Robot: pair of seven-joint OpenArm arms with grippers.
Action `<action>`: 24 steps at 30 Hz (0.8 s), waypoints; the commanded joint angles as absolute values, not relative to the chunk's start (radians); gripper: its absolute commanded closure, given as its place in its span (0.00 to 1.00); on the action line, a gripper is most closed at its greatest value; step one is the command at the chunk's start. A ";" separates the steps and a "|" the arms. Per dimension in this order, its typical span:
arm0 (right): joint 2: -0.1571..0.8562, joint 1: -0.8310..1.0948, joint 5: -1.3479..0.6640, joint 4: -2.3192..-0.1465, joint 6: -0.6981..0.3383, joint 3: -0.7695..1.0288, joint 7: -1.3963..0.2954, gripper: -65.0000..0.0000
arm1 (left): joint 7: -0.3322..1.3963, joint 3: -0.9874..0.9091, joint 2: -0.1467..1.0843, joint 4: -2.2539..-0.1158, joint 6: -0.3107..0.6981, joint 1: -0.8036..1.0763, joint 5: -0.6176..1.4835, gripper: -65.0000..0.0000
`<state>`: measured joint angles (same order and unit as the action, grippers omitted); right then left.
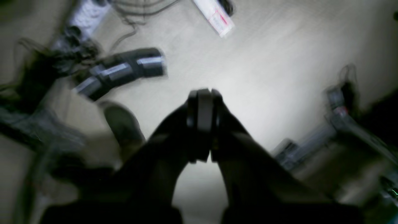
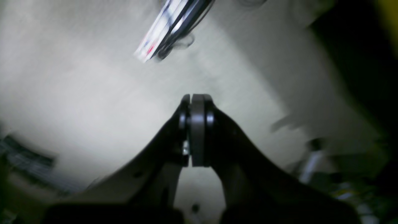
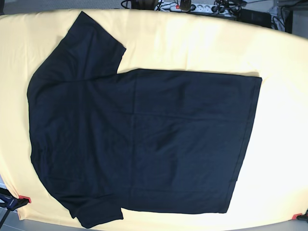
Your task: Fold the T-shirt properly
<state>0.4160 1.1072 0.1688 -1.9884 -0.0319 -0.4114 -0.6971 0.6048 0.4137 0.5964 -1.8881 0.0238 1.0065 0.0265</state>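
Left wrist view: motion-blurred; the dark cables (image 1: 46, 62) and grey cylindrical object (image 1: 121, 73) on the pale floor cannot be identified.
Right wrist view: blurred; white strip (image 2: 161, 31) unreadable.
Base view: both arms out of frame; cluttered items (image 3: 192, 6) at far edge cut off.

The black T-shirt (image 3: 139, 139) lies flat across the yellow tablecloth (image 3: 279, 120), covering most of it, with bare cloth open along the far edge and the hem side. Cables and power strips (image 3: 192, 6) crowd the floor beyond the far edge. Both wrist views show pale floor, a white power strip (image 1: 214, 17) lying ahead.
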 commanded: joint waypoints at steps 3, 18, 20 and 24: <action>0.447 1.161 0.236 -2.108 0.015 -0.412 -0.702 1.00 | 0.599 0.410 0.654 -2.049 -0.046 1.071 -0.072 1.00; 0.469 1.128 0.502 -2.347 0.126 -0.350 -0.675 1.00 | 0.534 0.097 0.704 -2.356 -0.089 1.092 -0.227 1.00; 0.468 1.083 0.490 -2.348 0.091 -0.313 -0.664 1.00 | 0.530 0.047 0.706 -2.356 -0.055 1.071 -0.201 1.00; 0.469 0.982 0.363 -2.348 0.004 -0.242 -0.635 1.00 | 0.516 -0.033 0.760 -2.356 -0.006 1.000 -0.146 1.00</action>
